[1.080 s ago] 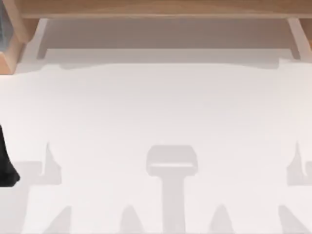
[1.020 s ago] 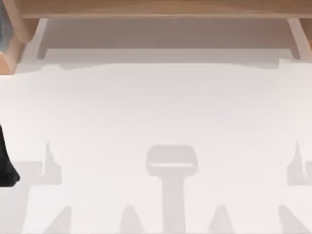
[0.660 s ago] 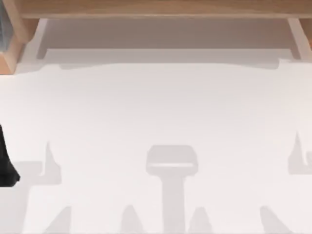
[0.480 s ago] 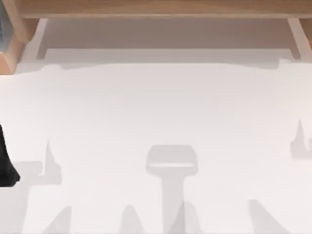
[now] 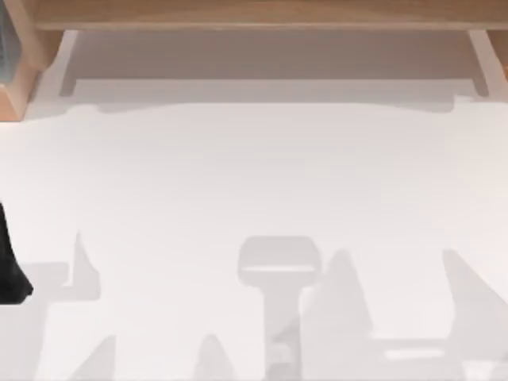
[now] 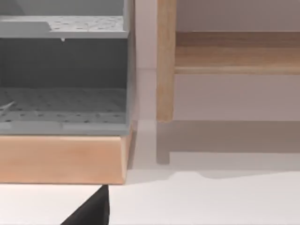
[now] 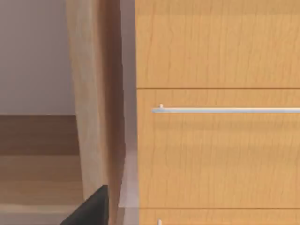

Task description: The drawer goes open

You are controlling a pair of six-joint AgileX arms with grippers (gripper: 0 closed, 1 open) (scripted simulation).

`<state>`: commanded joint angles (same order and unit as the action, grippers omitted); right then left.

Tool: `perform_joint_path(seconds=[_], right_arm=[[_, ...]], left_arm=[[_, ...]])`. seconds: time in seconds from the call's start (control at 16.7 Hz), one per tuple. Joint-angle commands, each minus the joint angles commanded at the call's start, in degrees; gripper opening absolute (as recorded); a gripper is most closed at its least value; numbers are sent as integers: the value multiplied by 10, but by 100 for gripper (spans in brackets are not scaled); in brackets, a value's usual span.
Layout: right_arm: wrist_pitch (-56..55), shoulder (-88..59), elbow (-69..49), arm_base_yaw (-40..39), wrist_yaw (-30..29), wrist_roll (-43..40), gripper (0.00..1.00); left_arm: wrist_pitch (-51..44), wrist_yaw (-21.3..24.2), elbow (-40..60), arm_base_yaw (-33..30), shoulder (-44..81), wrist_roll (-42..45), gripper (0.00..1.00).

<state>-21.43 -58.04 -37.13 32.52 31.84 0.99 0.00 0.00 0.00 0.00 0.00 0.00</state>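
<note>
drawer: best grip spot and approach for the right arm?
Judging by the right wrist view, take the bar handle. It is thin, runs level across the drawer front and stands off it on a post, so fingers should fit above and below. Come straight at the front, with the right pincer's fingers closing vertically over the bar. The front looks flush and shut, with no other edge to catch.

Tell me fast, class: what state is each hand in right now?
Left hand: at the top view's left edge, parked; open or closed cannot be told.
Right hand: facing the drawer front and its handle; cannot be told.
</note>
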Motion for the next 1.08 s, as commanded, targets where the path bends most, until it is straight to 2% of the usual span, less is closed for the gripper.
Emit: perform_joint_path(seconds=[0.3,0.72,0.9,1.08], right_arm=[[-40,-106,-68,58,58,1,100],[-45,-113,-70,55,59,-6,100],[-80,-162,-90,47,55,-61,100],[-140,-249,-120,35,43,-171,100]], left_arm=[[0,0,0,0,0,0,100],[0,0,0,0,0,0,100],[0,0,0,0,0,0,100],[0,0,0,0,0,0,100]])
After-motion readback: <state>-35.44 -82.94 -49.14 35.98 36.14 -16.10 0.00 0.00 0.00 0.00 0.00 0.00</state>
